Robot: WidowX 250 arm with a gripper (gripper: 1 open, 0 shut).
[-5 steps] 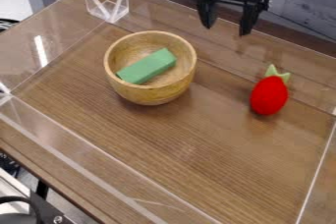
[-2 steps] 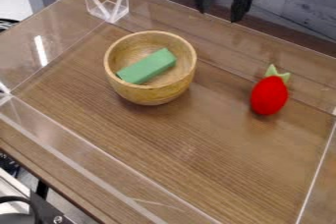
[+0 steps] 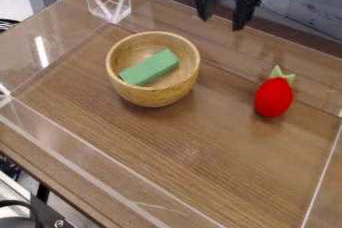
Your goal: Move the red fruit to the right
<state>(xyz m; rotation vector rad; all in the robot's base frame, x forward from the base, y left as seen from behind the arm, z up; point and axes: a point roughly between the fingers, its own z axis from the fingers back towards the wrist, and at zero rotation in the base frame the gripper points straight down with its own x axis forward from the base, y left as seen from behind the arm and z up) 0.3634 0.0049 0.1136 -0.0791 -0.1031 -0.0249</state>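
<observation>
One claw [image 3: 225, 16]: wide open, empty | red fruit [image 3: 274, 95]: well apart, lower right on table

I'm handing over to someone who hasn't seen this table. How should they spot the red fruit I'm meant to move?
Start at the wooden table with clear plastic walls, then find the round wooden bowl holding a flat green block. To the bowl's right in the camera view, lying on the bare wood by itself, is the red fruit: a small bright red toy strawberry with a green leafy top, the only red thing there.

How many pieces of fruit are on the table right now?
1: the red fruit lies on the wooden table at the right, apart from the wooden bowl. None seems hidden.
</observation>
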